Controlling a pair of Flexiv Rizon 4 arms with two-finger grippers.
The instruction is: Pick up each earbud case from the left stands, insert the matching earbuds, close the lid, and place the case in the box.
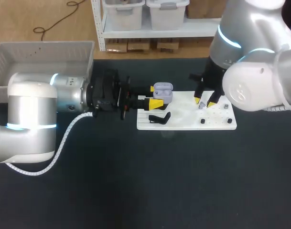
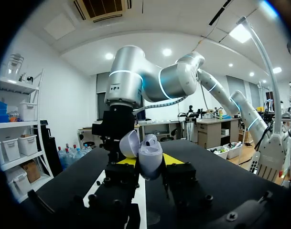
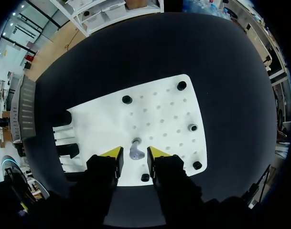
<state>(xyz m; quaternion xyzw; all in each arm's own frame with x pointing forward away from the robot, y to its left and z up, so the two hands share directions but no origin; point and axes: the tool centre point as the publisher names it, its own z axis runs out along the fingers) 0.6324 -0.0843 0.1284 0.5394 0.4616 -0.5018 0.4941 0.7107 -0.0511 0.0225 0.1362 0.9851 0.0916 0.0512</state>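
Case, pale lilac, lid hinged open, is held in the air over the left end of the board. Left gripper comes in level from the left and is clamped on the lower half of the case, one yellow tip on each side. From the left wrist, the case sits upright between the fingers, with the lid tipped back; something rounded shows in the opening, but whether it is an earbud, cannot tell. Right gripper points straight down over the right half of the board. Its tips are parted narrowly and straddle a small grey earbud lying on the board, with a gap visible on at least one side, so nothing is gripped. Black stand lies on the slotted left part of the board, below the case. Black pegs dot the board's edges. Box sits at the far left of the table, well apart from the case.
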